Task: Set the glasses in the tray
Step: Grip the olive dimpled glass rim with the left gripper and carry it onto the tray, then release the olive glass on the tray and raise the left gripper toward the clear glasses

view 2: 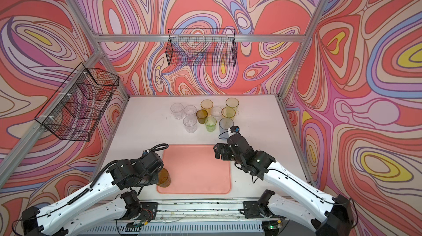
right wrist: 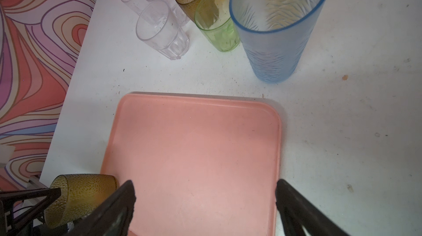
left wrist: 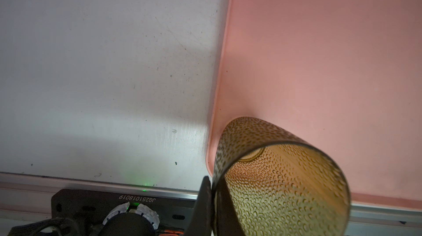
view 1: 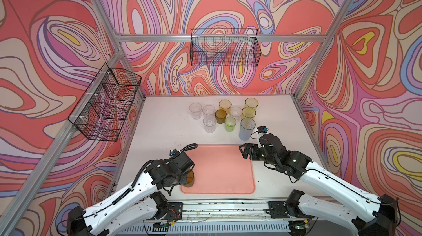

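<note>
Got the amber tumbler point(left wrist: 274, 177) tilted at the near-left corner of the pink tray point(view 1: 221, 168), rim pinched tight in the left gripper point(left wrist: 212, 184). Got the right gripper point(right wrist: 204, 183) spread wide above the tray's far-right corner, holding nothing. Seeing the other glasses point(view 1: 209, 124) bunched on the table point(view 1: 164, 132) beyond.

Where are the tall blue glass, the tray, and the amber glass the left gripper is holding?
Tall blue glass point(right wrist: 274, 52): right wrist view, on its ribbed outer wall.
Tray point(view 1: 223, 168): in a top view, on its bare floor.
Held amber glass point(left wrist: 246, 132): left wrist view, on its dimpled outer wall.
</note>
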